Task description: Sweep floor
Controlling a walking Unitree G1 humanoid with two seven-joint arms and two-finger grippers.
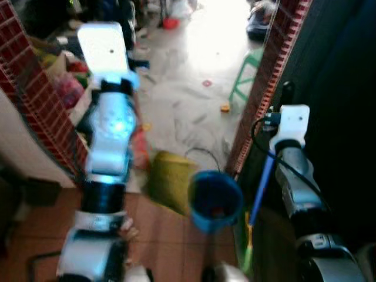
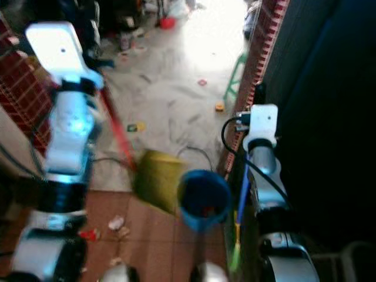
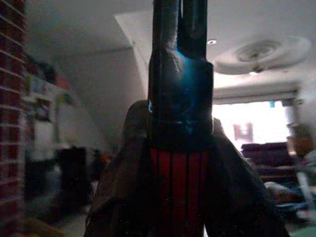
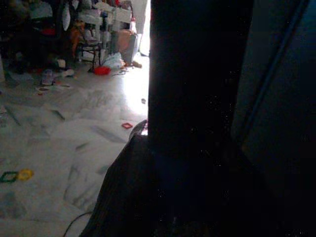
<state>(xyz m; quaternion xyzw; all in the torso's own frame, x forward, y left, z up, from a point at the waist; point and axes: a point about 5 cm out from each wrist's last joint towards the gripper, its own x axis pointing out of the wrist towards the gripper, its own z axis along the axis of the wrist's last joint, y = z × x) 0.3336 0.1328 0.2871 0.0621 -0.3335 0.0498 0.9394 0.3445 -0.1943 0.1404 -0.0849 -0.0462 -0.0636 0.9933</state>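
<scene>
- Strong daylight comes in from the far end of the room and burns the pale floor (image 1: 194, 53) out to white glare.
- The near tiled floor is dimmer, and the right side falls into deep shadow.
- Both eye views are soft with motion blur; edges smear.
- The left wrist view is backlit by a bright window (image 3: 252, 123).
- The right wrist view is mostly dark and grainy.
</scene>
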